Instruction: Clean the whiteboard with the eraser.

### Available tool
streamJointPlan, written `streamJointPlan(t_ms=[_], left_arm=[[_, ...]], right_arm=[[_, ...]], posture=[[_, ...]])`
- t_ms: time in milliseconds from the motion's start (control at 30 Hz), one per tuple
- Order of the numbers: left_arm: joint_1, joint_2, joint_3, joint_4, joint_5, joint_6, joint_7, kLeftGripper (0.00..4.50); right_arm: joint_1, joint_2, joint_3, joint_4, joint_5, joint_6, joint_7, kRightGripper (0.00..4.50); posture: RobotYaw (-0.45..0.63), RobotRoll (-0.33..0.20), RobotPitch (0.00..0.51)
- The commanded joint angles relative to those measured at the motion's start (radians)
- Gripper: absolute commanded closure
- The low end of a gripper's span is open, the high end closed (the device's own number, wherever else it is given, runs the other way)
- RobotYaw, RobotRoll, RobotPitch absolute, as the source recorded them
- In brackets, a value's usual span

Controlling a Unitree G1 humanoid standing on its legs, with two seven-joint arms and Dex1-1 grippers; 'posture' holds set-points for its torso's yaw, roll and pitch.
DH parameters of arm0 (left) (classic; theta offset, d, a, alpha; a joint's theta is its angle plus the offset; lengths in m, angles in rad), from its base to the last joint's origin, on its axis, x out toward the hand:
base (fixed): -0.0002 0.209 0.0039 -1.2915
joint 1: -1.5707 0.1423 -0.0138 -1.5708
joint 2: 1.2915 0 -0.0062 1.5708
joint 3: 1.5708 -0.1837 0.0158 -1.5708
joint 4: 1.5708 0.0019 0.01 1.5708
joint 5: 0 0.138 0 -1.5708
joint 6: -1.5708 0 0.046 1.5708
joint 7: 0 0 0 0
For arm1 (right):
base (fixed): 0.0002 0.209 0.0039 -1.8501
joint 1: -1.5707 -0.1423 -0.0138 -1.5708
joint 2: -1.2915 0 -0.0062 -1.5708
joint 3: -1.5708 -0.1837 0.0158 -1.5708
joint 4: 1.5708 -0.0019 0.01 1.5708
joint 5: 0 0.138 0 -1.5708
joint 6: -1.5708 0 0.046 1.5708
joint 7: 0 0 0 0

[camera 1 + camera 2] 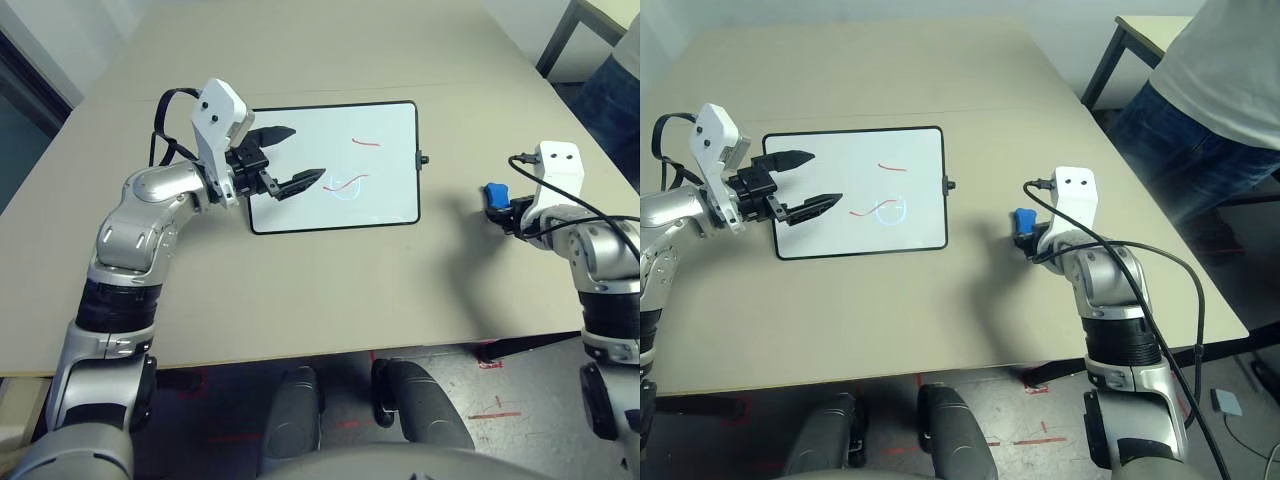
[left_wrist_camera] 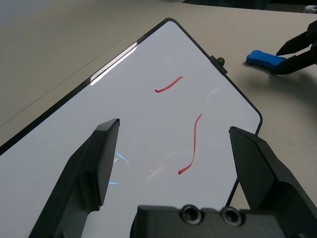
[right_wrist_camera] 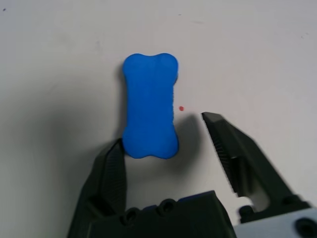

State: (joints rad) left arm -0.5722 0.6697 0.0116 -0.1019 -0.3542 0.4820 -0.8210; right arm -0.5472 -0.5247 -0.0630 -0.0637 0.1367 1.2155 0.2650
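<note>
Blue eraser [image 3: 149, 106] lies lengthwise just ahead of your spread, empty right gripper [image 3: 166, 136], far right of the board [image 1: 335, 165], where your left gripper [image 1: 295, 158] hovers open.

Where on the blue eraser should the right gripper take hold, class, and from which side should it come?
Grip the eraser across its pinched middle, coming from above. It lies flat on the table, to the right of the whiteboard, so its long sides are free. The right gripper already hangs open over its near end; its fingers would likely seat in the waist.
</note>
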Motion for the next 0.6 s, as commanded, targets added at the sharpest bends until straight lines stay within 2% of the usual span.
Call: streamJointPlan(t_ms=[33, 600], left_arm=[[-0.004, -0.002, -0.011, 0.011, 0.012, -0.004, -0.008, 0.00], [0.006, -0.006, -0.006, 0.018, 0.025, -0.011, 0.000, 0.00]], right_arm=[[0.003, 0.027, 0.003, 0.040, -0.002, 0.011, -0.012, 0.05], [-0.113, 0.133, -0.036, 0.214, -0.021, -0.154, -0.098, 0.05]], posture=[[0.01, 0.000, 0.134], [0.03, 0.000, 0.145]])
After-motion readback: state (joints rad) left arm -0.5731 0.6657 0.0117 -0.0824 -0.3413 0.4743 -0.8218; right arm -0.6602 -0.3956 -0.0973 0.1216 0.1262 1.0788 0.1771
